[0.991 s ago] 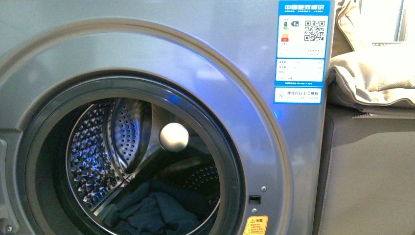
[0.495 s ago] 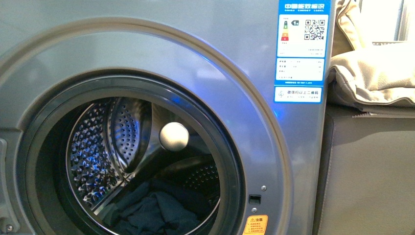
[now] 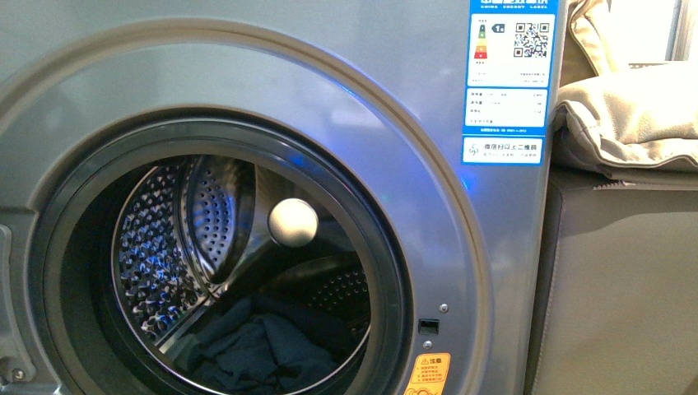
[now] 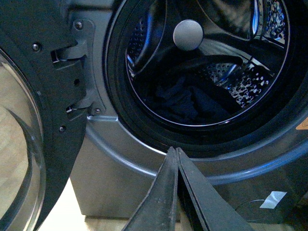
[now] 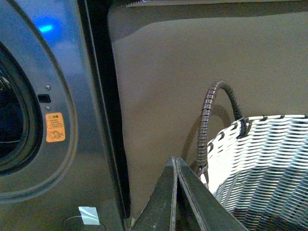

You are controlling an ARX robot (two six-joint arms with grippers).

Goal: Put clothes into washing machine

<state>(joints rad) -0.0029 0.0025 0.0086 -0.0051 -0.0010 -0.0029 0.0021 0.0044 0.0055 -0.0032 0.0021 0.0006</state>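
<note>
**Clothes in the drum, door open**

With the clothes (image 3: 259, 354) already heaped low inside the washing machine (image 3: 461, 247), seems the loading step is about done. Left gripper (image 4: 176, 153) pressed shut on nothing, just before the porthole rim. Right gripper (image 5: 174, 161) likewise closed and empty, beside the wicker basket (image 5: 269, 163); possibly more garments inside, too dim to tell. Next, probably swinging the door (image 4: 29, 144) closed: hinged wide, open room ahead.

On the washing machine (image 3: 494, 271) we see a blue-white label (image 3: 512, 78) with a QR code and Chinese print too small for us to read. Lower down, an orange warning sticker (image 3: 428, 374) carries a triangle sign and tiny, illegible characters.
</note>
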